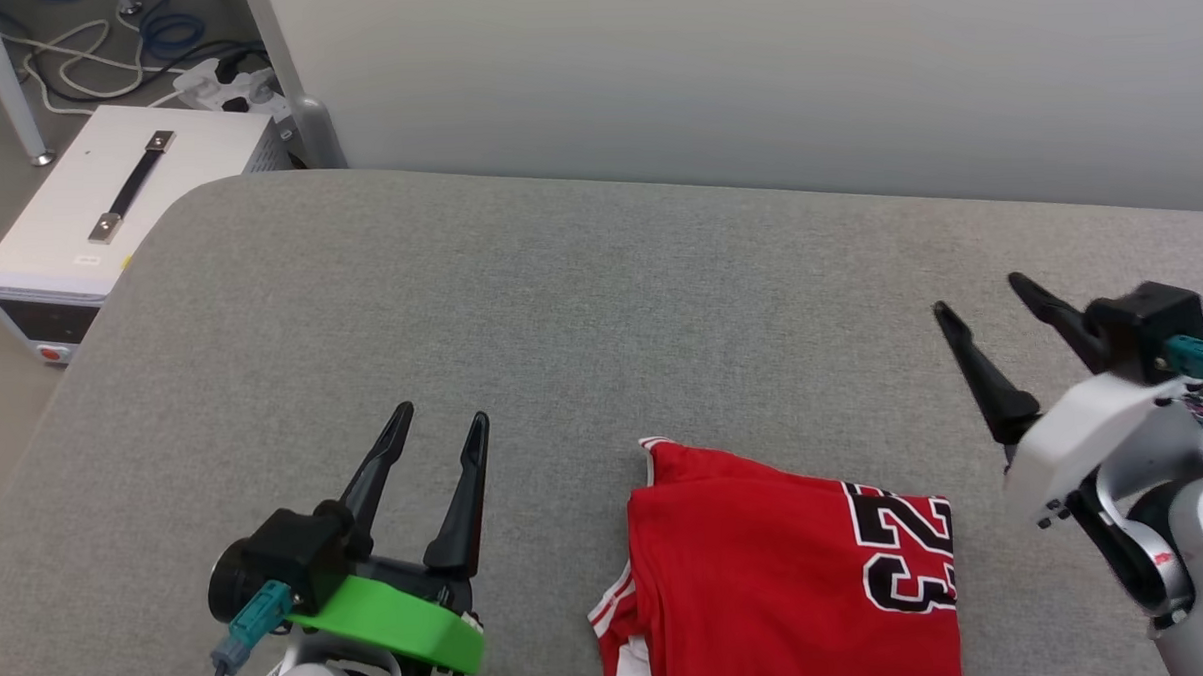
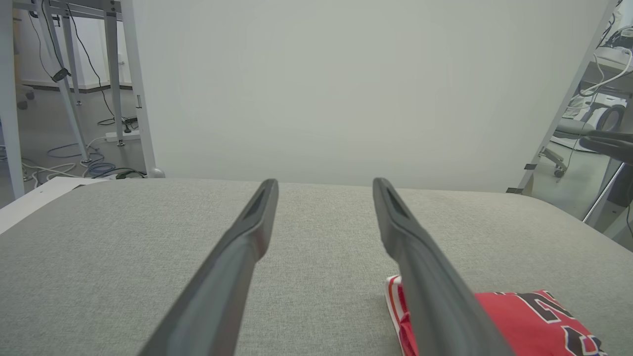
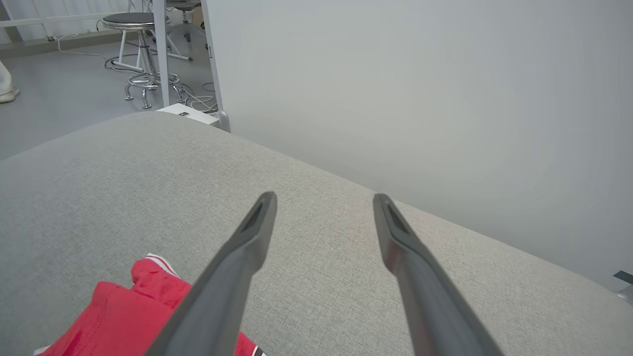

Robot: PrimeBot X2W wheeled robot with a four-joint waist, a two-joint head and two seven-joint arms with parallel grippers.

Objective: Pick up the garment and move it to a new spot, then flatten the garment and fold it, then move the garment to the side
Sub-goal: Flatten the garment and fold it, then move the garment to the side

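The red garment (image 1: 770, 572) lies folded on the grey padded table (image 1: 560, 299) near the front edge, its black-and-white number showing at its right side and striped trim at its left edge. My left gripper (image 1: 441, 424) hovers open to the garment's left, nothing between its fingers. To the garment's right, my right gripper (image 1: 985, 297) is raised and open, also empty. In the left wrist view the garment (image 2: 524, 321) sits at the lower right beside the open left gripper (image 2: 324, 184). The right wrist view has the garment (image 3: 123, 316) at the lower left of the open right gripper (image 3: 324, 198).
A pale wall panel (image 1: 752, 73) stands right behind the table's far edge. Left of the table on the floor is a white box with a black handle (image 1: 117, 205), with cables and a power strip (image 1: 222, 86) behind it. A stool (image 3: 141, 29) stands farther off.
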